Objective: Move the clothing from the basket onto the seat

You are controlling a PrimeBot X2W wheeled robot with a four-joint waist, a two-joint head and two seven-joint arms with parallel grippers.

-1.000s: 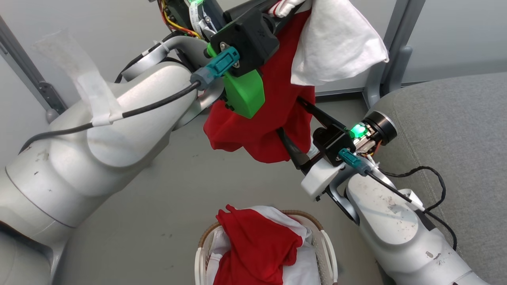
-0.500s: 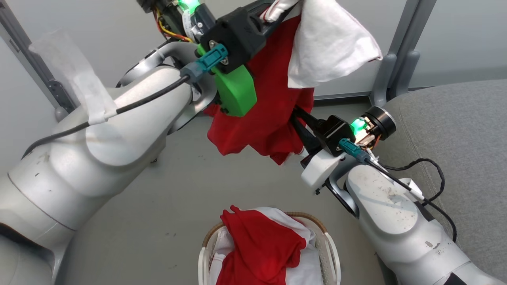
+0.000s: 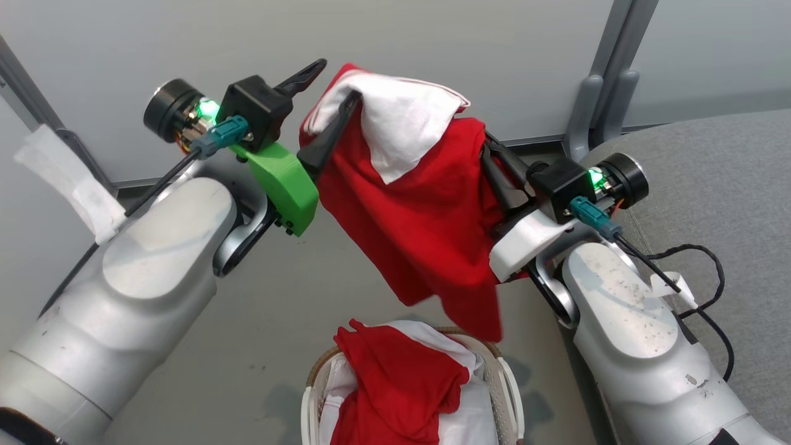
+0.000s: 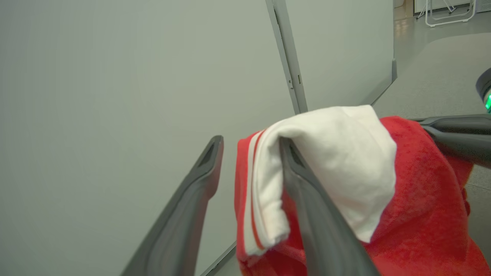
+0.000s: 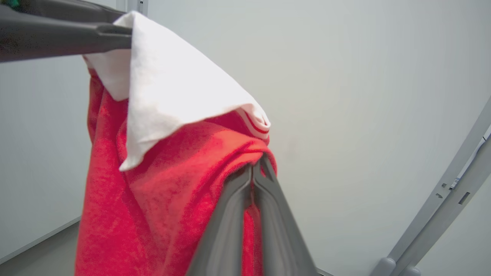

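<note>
1. Pale grey wall panels (image 3: 432, 37) and a grey floor (image 3: 266, 309) make up the backdrop, with a metal post (image 3: 596, 93) rising from the foot of the wall.
2. The red garment (image 3: 426, 235), a white panel folded over its top, hangs in the air between the two arms, above the floor and the basket (image 3: 502, 386). Its lowest corner dips in front of the basket's far rim.
3. The right gripper (image 3: 494, 164) is pinched tight on the garment's red cloth. In the right wrist view its fingers (image 5: 232, 214) meet with fabric bunched at their tips. From the head view those tips are buried in the cloth.
4. The left gripper (image 4: 252, 140) stands spread and clamps nothing. One finger (image 4: 184, 214) is free in the air. The other (image 4: 314, 214) pokes up under the white fold, which drapes over it.
5. The basket sits on the floor, its near half cut off by the bottom edge of the head view. A second red garment (image 3: 401, 383) is heaped above its rim. Where that garment's white parts end and the basket's white lining begins is hard to make out.
6. The seat (image 3: 710, 167) lies at the right, partly hidden by the right forearm and cut off by the frame.
</note>
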